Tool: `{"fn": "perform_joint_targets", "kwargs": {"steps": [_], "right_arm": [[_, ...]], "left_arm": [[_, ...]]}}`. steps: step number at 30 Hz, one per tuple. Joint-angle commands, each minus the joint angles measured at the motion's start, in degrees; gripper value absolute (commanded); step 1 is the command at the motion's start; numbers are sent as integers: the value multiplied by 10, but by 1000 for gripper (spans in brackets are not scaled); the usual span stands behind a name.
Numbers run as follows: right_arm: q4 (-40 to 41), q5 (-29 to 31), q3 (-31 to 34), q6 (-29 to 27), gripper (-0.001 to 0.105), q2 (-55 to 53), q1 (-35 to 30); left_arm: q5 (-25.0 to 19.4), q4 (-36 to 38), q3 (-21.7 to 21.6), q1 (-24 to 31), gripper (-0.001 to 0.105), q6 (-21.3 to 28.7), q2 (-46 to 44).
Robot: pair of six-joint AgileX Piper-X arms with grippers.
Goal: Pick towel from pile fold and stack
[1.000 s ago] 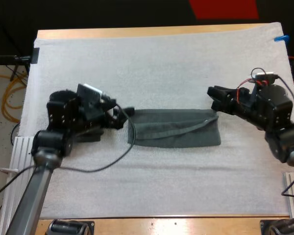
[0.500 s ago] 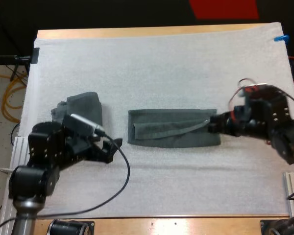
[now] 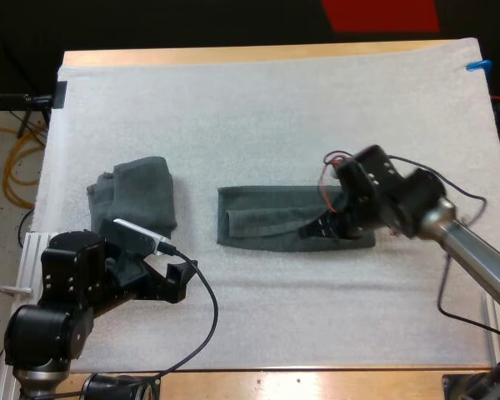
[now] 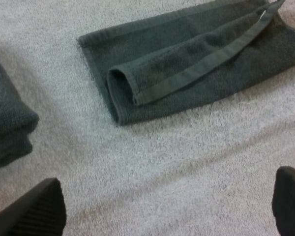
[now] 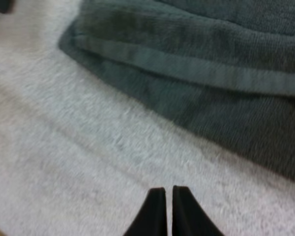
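The long towel (image 3: 267, 218) lies mid-mat, the folded stack (image 3: 137, 196) well to its left.
Left pincer (image 3: 183, 281) stands wide over bare mat (image 3: 258, 125); right pincer (image 5: 165, 192), closed on nothing, hovers at the long towel's edge, its arm hiding that towel's right end.

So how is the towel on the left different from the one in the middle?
The middle towel lies long and flat; the left towel is a short, thick bundle. The right gripper hovers at the middle towel's long edge; no gripper touches the left towel. Both are dark grey-green, on the white mat.
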Motion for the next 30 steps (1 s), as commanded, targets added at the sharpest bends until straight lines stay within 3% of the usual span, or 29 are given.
{"fn": "perform_joint_targets", "kwargs": {"steps": [1, 9, 24, 30], "right_arm": [[5, -12, -20, -4, 0, 21, 1], [32, -83, -80, -9, 0, 144, 1], [0, -76, -89, -31, 0, 252, 1], [-33, -30, -94, -30, 0, 263, 1]], "left_arm": [[-4, 0, -3, -2, 82, 2, -3], [-4, 0, -3, -2, 82, 2, -3], [-4, 0, -3, -2, 82, 2, -3], [-4, 0, -3, -2, 82, 2, -3]]}}
